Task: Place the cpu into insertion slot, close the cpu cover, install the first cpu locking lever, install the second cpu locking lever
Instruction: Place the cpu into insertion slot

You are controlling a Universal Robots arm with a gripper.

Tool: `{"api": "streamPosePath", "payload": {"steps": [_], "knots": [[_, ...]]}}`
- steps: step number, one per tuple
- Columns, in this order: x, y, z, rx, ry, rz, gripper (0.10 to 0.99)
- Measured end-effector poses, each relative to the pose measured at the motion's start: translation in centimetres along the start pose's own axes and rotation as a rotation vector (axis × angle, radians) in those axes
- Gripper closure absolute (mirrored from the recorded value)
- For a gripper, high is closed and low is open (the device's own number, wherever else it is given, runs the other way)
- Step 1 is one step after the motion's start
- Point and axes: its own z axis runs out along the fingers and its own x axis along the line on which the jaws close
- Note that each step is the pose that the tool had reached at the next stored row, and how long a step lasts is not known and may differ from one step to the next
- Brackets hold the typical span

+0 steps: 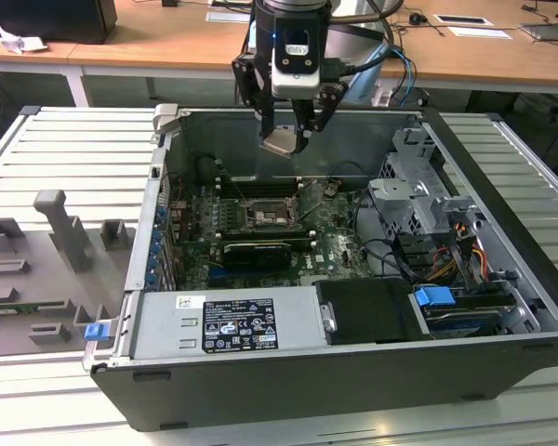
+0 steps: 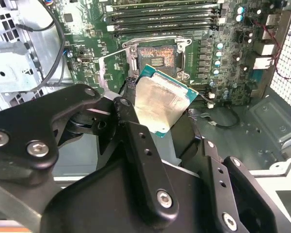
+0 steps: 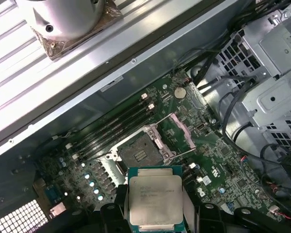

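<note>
My gripper (image 1: 285, 139) hangs above the open computer case, shut on the cpu (image 1: 281, 142), a flat silvery square chip held tilted between the fingers. Both wrist views show the cpu (image 2: 162, 99) (image 3: 154, 199) clamped by its edges, metal top facing out. Below it on the green motherboard lies the insertion slot (image 1: 267, 217) (image 2: 157, 58) (image 3: 138, 153), a dark square recess that is bare. The cpu cover (image 3: 182, 130) (image 2: 111, 70) stands swung open beside the slot. A thin locking lever (image 3: 180, 154) sticks up next to it.
Long memory slots (image 3: 111, 131) run beside the socket. A grey drive cage (image 1: 414, 200) with cables fills the case on the exterior view's right, and a power supply (image 1: 223, 321) sits at the front. A grey fixture tray (image 1: 56, 242) lies outside the case.
</note>
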Motion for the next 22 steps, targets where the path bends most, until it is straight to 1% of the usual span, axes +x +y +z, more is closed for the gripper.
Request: {"api": "streamPosePath", "payload": {"steps": [18,22], "knots": [[0.0,0.0,0.04,-0.003,-0.0129,0.143,0.553],[0.0,0.0,0.05,-0.004,-0.0163,0.183,0.553]]}}
